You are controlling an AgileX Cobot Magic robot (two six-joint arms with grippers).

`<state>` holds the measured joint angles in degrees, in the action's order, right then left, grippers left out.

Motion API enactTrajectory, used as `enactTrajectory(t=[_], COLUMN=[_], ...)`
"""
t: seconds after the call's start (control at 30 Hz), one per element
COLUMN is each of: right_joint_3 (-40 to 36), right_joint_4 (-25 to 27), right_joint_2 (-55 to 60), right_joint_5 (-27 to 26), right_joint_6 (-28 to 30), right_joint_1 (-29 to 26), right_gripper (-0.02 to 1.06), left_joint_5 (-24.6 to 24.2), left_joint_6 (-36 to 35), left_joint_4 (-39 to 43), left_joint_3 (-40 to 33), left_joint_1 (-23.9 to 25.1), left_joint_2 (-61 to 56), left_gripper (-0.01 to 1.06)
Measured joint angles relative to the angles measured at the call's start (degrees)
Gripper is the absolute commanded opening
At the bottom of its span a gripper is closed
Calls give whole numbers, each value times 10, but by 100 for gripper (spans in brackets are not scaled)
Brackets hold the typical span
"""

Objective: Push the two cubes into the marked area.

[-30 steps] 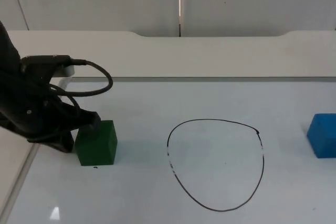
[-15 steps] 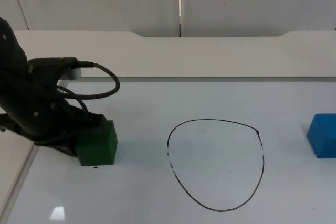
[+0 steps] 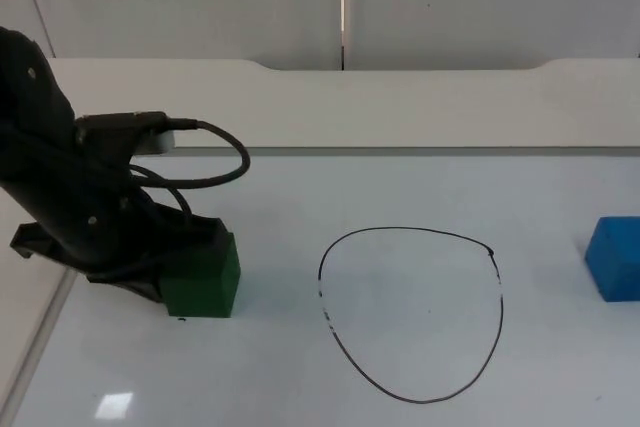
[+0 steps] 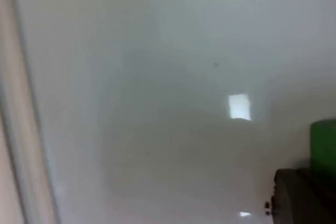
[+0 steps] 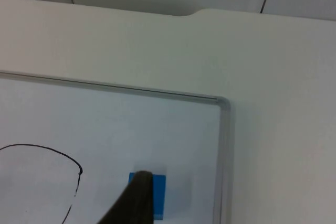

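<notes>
Against the green cube (image 3: 203, 276) you see the left gripper (image 3: 178, 259) — fingers unreadable — with bare whiteboard (image 3: 280, 367) before the drawn ring (image 3: 411, 313).

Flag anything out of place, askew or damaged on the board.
Nothing stands out. The green cube sits flat with the left claw against its outer side, short of the drawn outline. The blue cube sits flat at the far side, outside the outline, with the right claw waiting above it.
</notes>
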<state>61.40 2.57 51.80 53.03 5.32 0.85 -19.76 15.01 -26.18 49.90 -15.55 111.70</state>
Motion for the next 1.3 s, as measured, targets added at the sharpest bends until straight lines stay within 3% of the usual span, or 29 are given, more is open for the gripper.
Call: enactTrajectory(t=[0.9, 1.3], right_joint_3=[0, 0], right_joint_4=[8, 19], right_joint_2=[0, 0], right_joint_5=[-6, -13], right_joint_6=[2, 2], right_joint_1=[0, 0], right_gripper=[100, 100], left_joint_5=[-1, 0], left_joint_6=[-12, -24], left_joint_4=[-40, -47], left_joint_3=[0, 0], left_joint_1=[-70, -75], left_joint_2=[0, 0], left_gripper=[0, 0])
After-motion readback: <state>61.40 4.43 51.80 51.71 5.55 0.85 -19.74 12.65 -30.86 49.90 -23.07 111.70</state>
